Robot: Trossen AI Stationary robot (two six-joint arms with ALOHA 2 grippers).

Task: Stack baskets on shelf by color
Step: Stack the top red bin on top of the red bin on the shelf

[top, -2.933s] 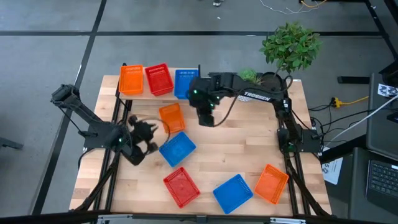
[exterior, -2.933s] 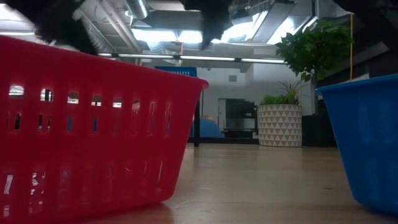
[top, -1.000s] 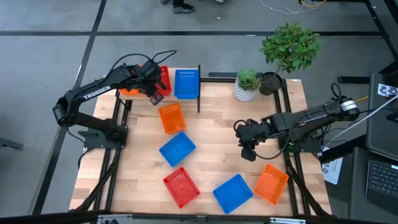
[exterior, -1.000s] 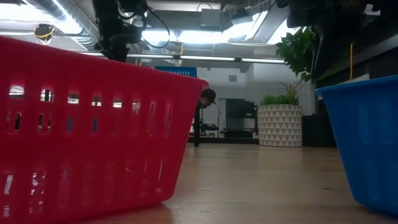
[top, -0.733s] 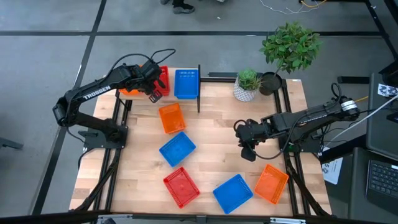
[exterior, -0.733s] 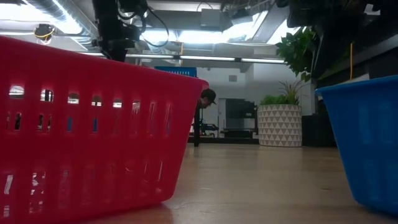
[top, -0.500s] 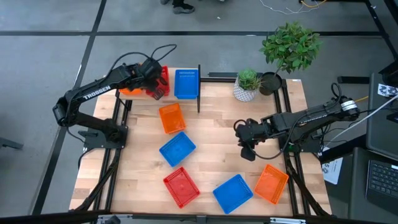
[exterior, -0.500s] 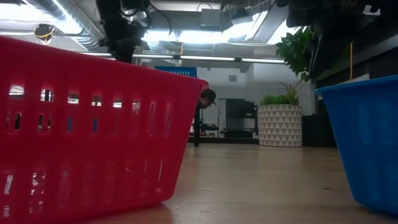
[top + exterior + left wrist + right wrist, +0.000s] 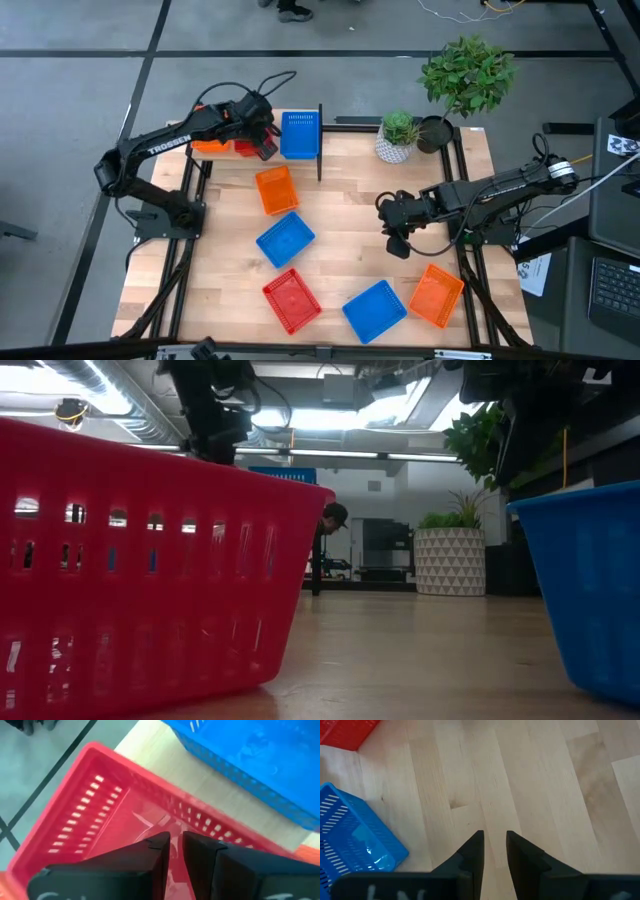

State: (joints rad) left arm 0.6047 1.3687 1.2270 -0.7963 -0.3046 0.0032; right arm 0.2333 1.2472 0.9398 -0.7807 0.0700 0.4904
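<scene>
left gripper [image 9: 262, 143]: sitting over the shelf's red basket [image 9: 95, 815], fingers narrowly parted, gripping nothing visibly
nearest loose basket: orange basket [image 9: 275, 188] is lying just in front

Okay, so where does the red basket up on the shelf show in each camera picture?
High view: the red basket sits at top left, mostly under the left gripper, between orange and blue baskets.
Low view: not visible; the big red one is another basket.
Left wrist view: fills the middle, beyond the fingers.
Right wrist view: not in it.
Shared landmark: the neighbouring blue basket.
</scene>
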